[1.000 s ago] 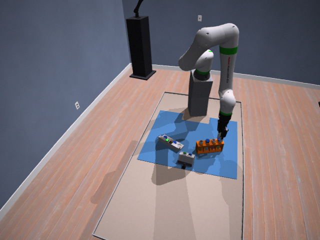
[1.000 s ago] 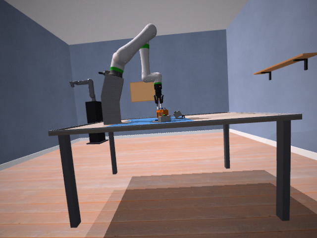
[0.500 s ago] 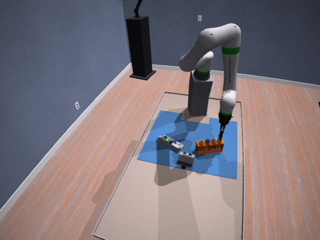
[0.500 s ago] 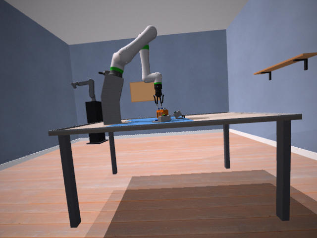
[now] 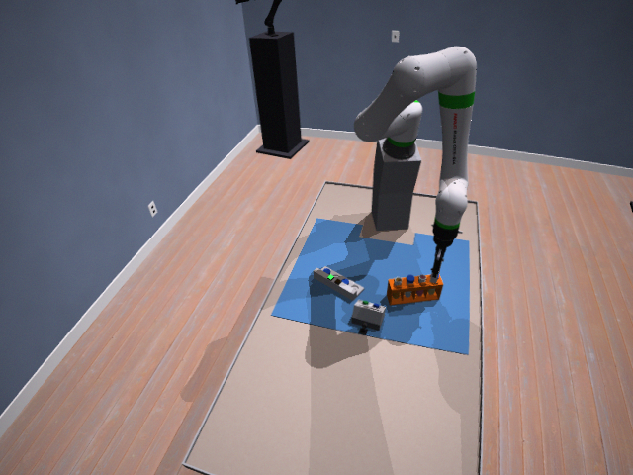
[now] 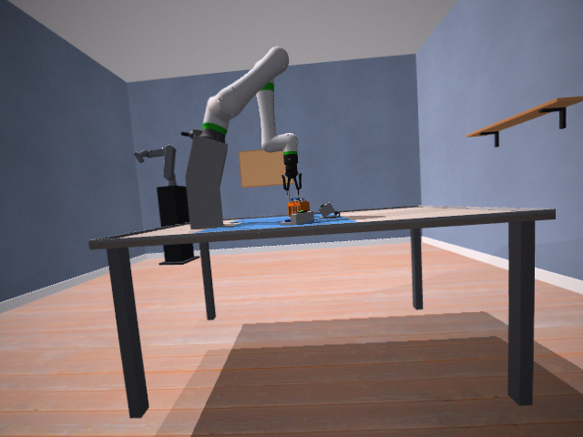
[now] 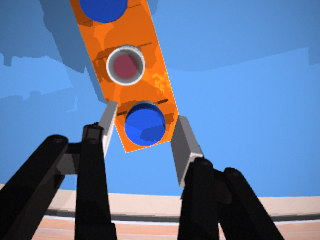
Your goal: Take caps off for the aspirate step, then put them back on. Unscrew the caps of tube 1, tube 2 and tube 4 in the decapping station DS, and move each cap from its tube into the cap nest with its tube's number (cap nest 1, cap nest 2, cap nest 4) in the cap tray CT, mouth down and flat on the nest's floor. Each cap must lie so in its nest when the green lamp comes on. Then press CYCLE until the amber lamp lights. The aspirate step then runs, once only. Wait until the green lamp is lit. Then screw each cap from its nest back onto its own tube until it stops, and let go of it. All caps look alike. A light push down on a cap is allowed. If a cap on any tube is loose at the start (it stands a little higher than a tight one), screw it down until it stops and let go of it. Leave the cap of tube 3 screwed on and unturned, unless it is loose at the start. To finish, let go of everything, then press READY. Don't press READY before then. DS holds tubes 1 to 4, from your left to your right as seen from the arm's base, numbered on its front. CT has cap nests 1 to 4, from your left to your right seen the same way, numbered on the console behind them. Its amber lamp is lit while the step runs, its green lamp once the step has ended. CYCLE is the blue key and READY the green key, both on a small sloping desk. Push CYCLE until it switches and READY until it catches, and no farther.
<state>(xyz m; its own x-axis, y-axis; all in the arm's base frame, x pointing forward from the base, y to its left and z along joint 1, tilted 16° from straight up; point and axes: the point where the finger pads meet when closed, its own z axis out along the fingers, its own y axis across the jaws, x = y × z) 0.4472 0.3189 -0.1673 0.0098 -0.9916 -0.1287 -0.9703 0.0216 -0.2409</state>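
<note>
The orange decapping station (image 5: 414, 289) stands on the blue mat. My gripper (image 7: 145, 122) hangs over its end tube on the arm's left side, and it also shows in the top view (image 5: 434, 272). In the wrist view its two fingers stand on either side of that tube's blue cap (image 7: 144, 124), with a gap on each side, so it is open. The neighbouring tube (image 7: 125, 65) has no cap and shows red liquid. The tube after it carries a blue cap (image 7: 103, 7). The cap tray (image 5: 337, 283) holds two blue caps (image 5: 344, 281) and its green lamp (image 5: 330, 276) is lit.
The small key desk (image 5: 368, 313), with a green key and a blue key, stands in front of the tray and the station. The arm's grey pedestal (image 5: 395, 189) is behind the mat. The table edge runs close to the station's end in the wrist view.
</note>
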